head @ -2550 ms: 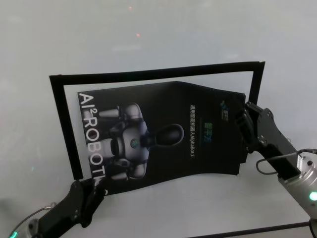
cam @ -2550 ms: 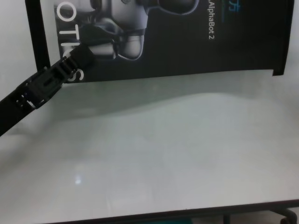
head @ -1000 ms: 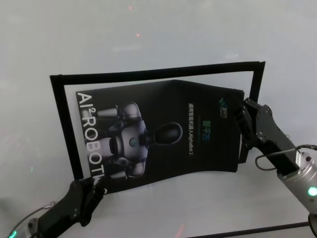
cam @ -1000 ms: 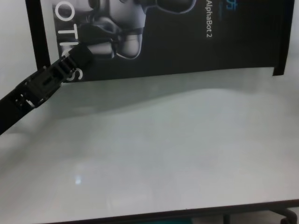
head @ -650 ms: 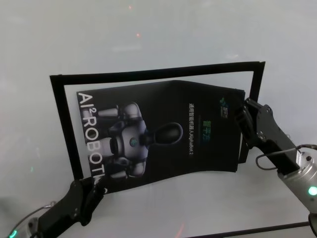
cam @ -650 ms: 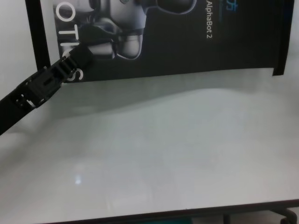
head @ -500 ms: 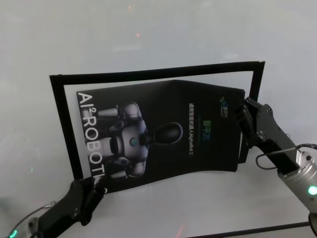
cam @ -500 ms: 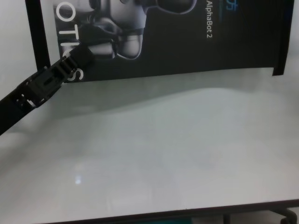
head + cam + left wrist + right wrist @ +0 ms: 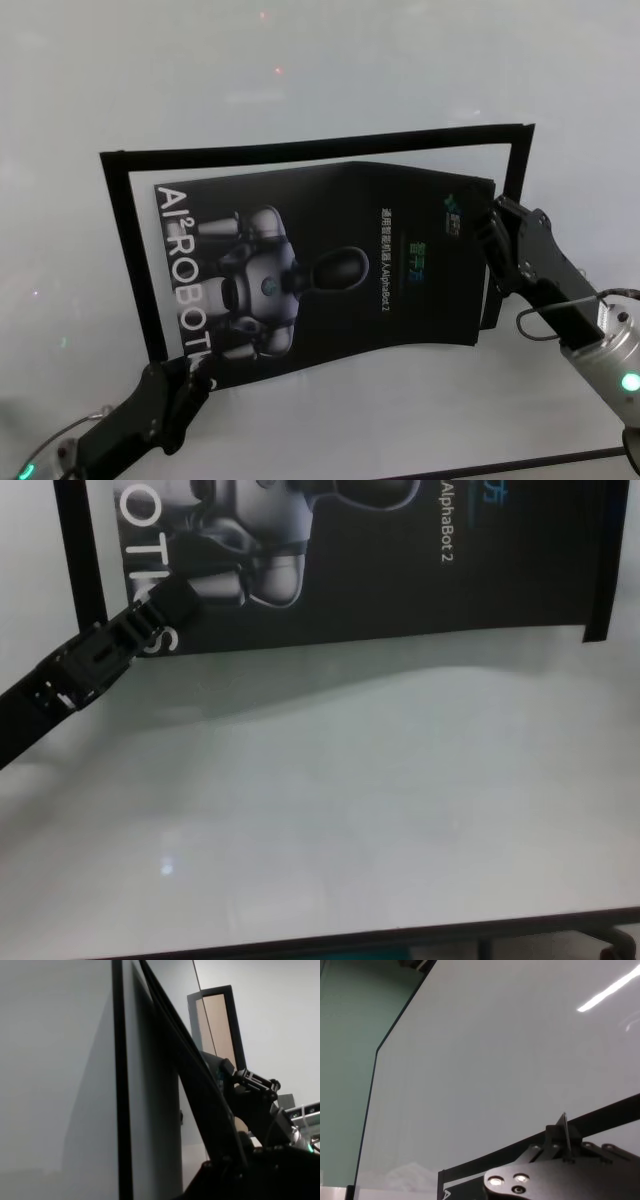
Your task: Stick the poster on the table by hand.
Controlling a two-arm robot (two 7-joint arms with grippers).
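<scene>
— What had moved since the earlier look?

— Very little. The poster's right end sat about where it had before, its far right corner still just inside the right strip of the tape frame (image 9: 300, 150), and the near edge bowed up off the table (image 9: 300, 70).

— And on the left?

— The left hand (image 9: 190, 385) sat at the poster's near left corner, by the white letters, just as earlier. I could not tell whether its fingers were pinched or apart.

— The middle?

— The robot picture lay sideways on the sheet, which rested inside the black tape outline on the white tabletop.

— The right side?

— The right hand (image 9: 492, 245) met the poster's right edge, which lifted there. Its fingers appeared closed on that edge.

— Any containers?

— Only the tape outline, holding the poster.
</scene>
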